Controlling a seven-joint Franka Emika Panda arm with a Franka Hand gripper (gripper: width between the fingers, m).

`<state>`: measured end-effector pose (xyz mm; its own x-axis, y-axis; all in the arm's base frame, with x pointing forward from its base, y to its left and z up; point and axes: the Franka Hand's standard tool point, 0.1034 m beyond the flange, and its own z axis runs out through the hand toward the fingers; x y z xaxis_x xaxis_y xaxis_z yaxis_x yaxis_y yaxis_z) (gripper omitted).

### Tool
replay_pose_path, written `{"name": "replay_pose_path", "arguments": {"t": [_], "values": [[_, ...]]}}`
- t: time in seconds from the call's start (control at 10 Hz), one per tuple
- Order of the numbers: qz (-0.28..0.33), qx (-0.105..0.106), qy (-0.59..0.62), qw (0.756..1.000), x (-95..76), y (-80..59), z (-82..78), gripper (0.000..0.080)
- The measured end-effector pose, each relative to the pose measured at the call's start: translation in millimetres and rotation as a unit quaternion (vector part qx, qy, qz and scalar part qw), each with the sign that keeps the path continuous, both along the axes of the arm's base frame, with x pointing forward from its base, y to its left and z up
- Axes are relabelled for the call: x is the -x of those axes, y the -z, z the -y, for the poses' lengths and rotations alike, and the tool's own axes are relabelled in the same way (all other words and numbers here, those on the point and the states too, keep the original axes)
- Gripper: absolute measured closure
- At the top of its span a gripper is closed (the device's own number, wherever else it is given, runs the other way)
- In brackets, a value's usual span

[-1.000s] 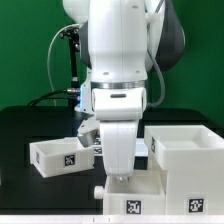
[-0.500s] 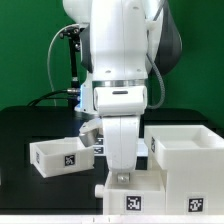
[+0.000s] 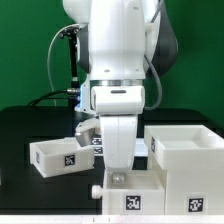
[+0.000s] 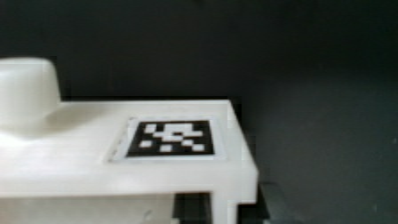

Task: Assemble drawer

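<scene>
A white tray with a round knob and a square marker sits at the front centre. My gripper comes straight down on its top edge. In the wrist view the tray fills the lower left, with its marker and its knob. My gripper has one dark finger on each side of the tray's wall and is shut on it. A second white tray lies at the exterior view's left. The tall white casing stands at the right, close beside the held tray.
The black table carries all the parts. A small flat white piece with a marker shows behind my gripper. A black cable stand rises at the back left. The green backdrop is behind.
The front tray and my gripper have shifted a little since one second ago. In the last half second they move a little left.
</scene>
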<state>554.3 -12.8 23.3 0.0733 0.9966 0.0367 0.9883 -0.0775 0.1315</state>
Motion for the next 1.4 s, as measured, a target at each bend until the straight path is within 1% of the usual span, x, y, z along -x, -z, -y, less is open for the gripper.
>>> {"name": "replay_pose_path", "arguments": {"t": [0.1, 0.2, 0.6, 0.7, 0.8, 1.0, 1.4], "values": [[-0.008, 0.001, 0.010, 1.000, 2.3, 0.0, 12.0, 0.0761], [-0.009, 0.002, 0.016, 1.000, 2.8, -0.2, 16.8, 0.0761], [0.005, -0.002, 0.014, 1.000, 2.0, 1.6, 13.1, 0.0761], [0.048, -0.006, -0.003, 0.999, -0.3, -0.7, 1.1, 0.0761], [0.078, -0.010, -0.011, 0.997, -0.8, -3.2, -6.9, 0.0761], [0.085, -0.007, -0.012, 0.996, -8.9, -7.9, -6.2, 0.0761], [0.077, -0.006, -0.011, 0.997, -5.9, -5.3, -4.9, 0.0761]]}}
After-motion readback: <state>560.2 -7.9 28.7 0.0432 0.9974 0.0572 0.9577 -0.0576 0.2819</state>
